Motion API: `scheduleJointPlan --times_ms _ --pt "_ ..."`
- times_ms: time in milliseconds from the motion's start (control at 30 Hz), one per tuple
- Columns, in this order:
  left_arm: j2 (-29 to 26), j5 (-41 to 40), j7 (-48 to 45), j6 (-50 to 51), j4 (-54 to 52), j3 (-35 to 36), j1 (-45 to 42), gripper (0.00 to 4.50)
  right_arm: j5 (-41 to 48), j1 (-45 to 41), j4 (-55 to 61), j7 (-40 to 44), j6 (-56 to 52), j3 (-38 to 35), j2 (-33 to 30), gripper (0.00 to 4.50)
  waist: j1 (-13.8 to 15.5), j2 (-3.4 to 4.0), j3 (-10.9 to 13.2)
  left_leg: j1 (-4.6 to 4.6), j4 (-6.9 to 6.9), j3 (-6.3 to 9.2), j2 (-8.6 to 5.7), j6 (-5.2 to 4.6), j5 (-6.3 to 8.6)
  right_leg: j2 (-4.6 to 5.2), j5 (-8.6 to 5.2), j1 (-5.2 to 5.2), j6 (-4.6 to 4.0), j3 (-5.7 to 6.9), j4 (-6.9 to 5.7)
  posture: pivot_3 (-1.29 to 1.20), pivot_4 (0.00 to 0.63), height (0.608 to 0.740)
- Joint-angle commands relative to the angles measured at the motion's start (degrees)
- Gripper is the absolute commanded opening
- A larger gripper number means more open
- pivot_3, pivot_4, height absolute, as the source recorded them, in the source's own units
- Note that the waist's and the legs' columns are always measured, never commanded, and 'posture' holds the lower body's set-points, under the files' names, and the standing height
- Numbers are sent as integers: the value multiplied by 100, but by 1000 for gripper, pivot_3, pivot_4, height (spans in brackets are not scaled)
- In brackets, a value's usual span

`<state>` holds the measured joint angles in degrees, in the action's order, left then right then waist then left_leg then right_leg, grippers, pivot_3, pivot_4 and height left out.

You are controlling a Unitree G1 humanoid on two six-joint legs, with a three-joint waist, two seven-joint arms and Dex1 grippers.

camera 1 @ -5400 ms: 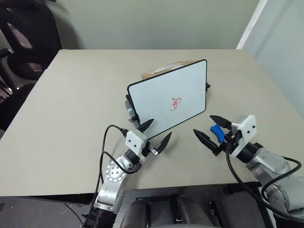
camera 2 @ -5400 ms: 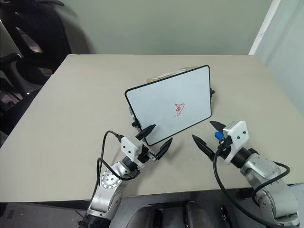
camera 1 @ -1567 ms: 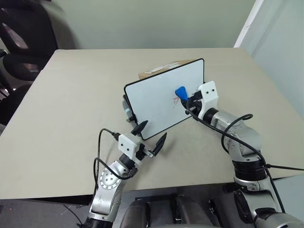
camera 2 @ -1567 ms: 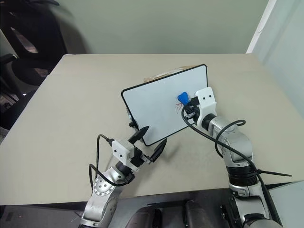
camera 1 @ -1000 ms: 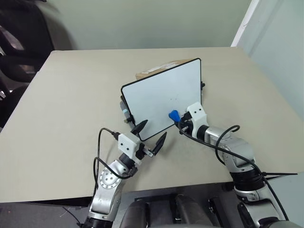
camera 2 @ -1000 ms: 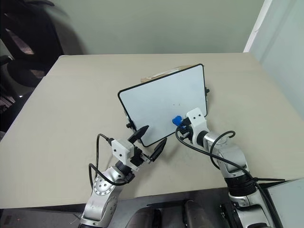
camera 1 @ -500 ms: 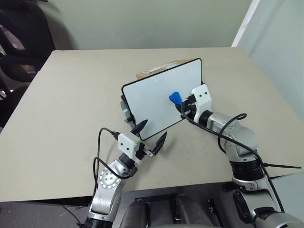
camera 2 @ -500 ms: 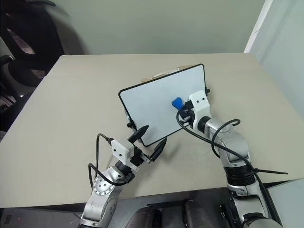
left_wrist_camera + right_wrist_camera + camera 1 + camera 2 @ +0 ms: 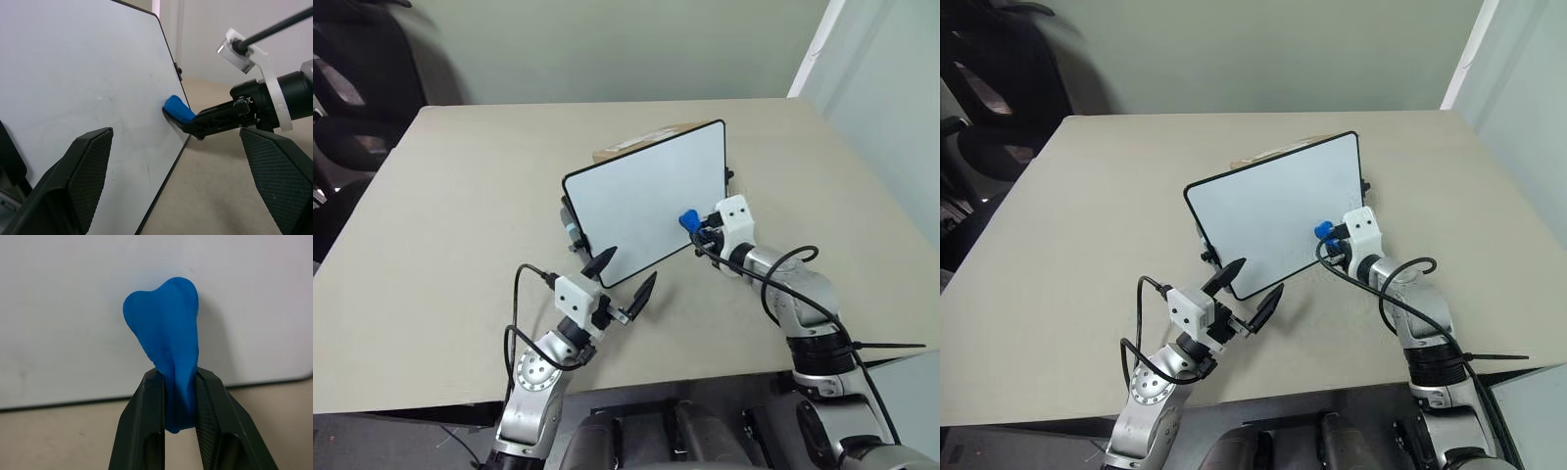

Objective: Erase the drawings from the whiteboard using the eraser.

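Behind whiteboard [image 9: 646, 206] on beige table [image 9: 460, 225]: cardboard box [image 9: 631, 145].

A broad beige bench [image 9: 460, 225] spreads across the scene beneath a pale green-grey wall [image 9: 626, 44]. A brown cardboard box [image 9: 636, 143] with a pale label lies toward the far side of the bench top, mostly hidden, only its upper edge showing. Dark office chairs [image 9: 352, 88] stand off the bench's far left corner, and a white panel [image 9: 876, 88] rises along the right.
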<state>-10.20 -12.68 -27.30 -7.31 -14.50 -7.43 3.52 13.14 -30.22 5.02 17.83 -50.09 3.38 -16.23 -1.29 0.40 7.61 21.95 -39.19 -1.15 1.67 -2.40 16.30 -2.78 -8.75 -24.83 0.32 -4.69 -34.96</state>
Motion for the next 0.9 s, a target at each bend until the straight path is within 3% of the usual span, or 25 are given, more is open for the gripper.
scheduleJointPlan --times_ms 33,267,467,700,900 --pt "24 -68 -18 -49 -140 -7 -77 4500 52 -128 388 -33 46 -111 53 635 0 0 0 0 0 0 0 0 -1 0 0 0 0 0 0 0 150 740" --pt "71 -5 -14 -76 -28 -65 -158 4500 255 -382 975 67 -12 -62 257 635 -11 0 0 3 7 -1 0 0 -1 0 -2 -5 -4 0 2 0 150 740" --pt "79 20 -88 -104 83 -115 -227 4500 54 -888 281 -56 -75 -335 -37 635 36 0 0 5 6 0 0 -1 1 0 -3 -6 -10 0 5 0 150 740" --pt "157 42 -63 -109 71 -157 -199 4500 62 -555 288 -18 -183 -166 -155 635 48 0 0 6 7 -2 0 -5 5 1 9 -4 -45 0 4 0 150 740" --pt "138 20 -59 -80 69 -103 -243 4500 40 -299 366 80 -263 68 -197 635 18 0 0 5 9 -2 0 -4 5 1 -11 -5 -11 0 2 0 150 740"
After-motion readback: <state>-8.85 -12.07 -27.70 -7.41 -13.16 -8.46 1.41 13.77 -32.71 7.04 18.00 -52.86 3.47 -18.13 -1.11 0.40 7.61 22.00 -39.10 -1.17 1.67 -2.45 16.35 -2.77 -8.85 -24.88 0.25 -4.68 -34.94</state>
